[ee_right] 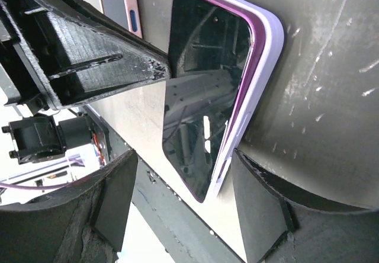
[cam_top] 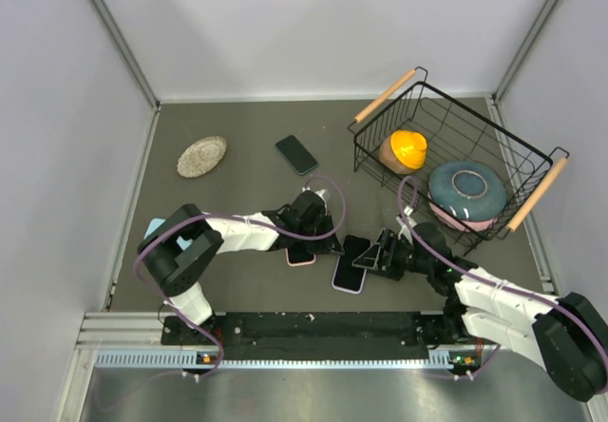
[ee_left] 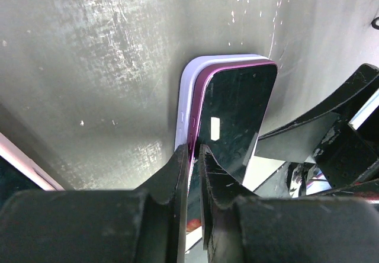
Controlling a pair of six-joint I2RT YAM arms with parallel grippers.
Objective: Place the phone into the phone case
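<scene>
Phone half-seated, askew on lavender case, on table | left gripper nearly closed, pinching phone's edge | right gripper wide apart, empty, straddling its end | press proud edge down evenly, bracing case

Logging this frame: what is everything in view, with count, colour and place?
phone: 1, purple rim, front centre, lying on the case
case: 1, lavender, under that phone
dark phone: 1, black, rear centre
pink phone: 1, pink (may be a case), left of the purple one
mat: 1, beige woven, rear left
basket: 1, black wire with wooden handles, rear right
dome: 1, orange, in the basket
dish: 1, blue-grey, in the basket, right of the dome
blue thing: 1, light blue, mostly hidden by the left arm
left gripper: 1, black, nearly closed at the phone's edge, grip unclear
right gripper: 1, black, open, fingers either side of the phone
</scene>
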